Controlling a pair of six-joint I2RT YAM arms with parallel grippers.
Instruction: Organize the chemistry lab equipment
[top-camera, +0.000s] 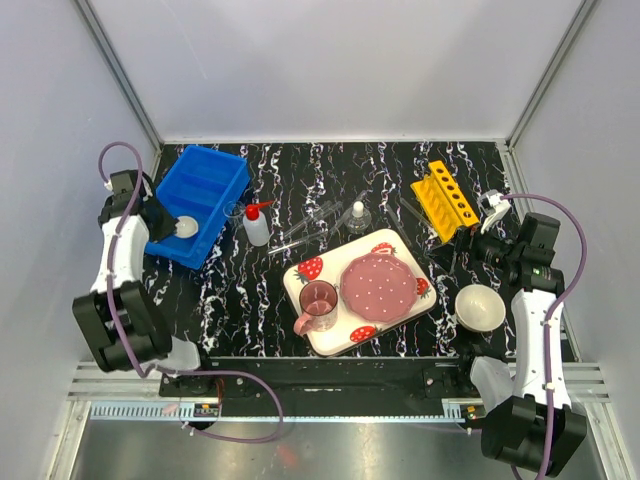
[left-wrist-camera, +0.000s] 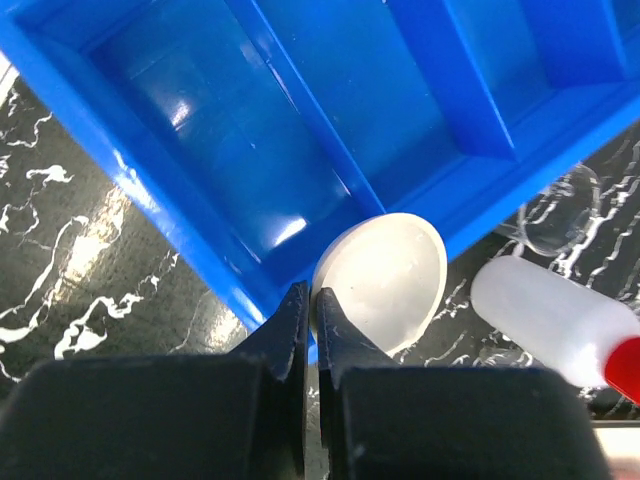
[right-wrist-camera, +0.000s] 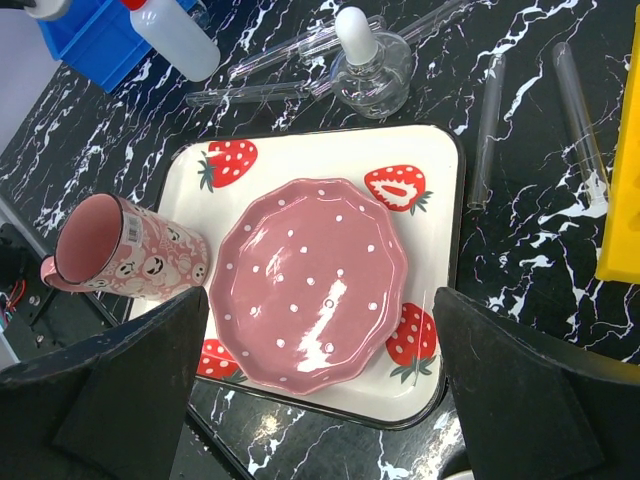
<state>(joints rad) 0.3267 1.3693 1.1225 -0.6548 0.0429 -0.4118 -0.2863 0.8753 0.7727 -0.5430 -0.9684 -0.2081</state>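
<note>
White dome (left-wrist-camera: 385, 285) is pinched by its rim in my left gripper (left-wrist-camera: 312, 300), jaws pressed together on it, jutting forward over the near end of the blue bin (left-wrist-camera: 200, 200), perhaps not yet touching down, while my right gripper (right-wrist-camera: 320, 370) hangs spread wide above the strawberry tray (right-wrist-camera: 300, 155).

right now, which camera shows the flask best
Right wrist: the flask is close and sharp, with its white top clear, just beyond the tray. The top view shows it only as a small shape. The left wrist view misses it entirely.
</note>
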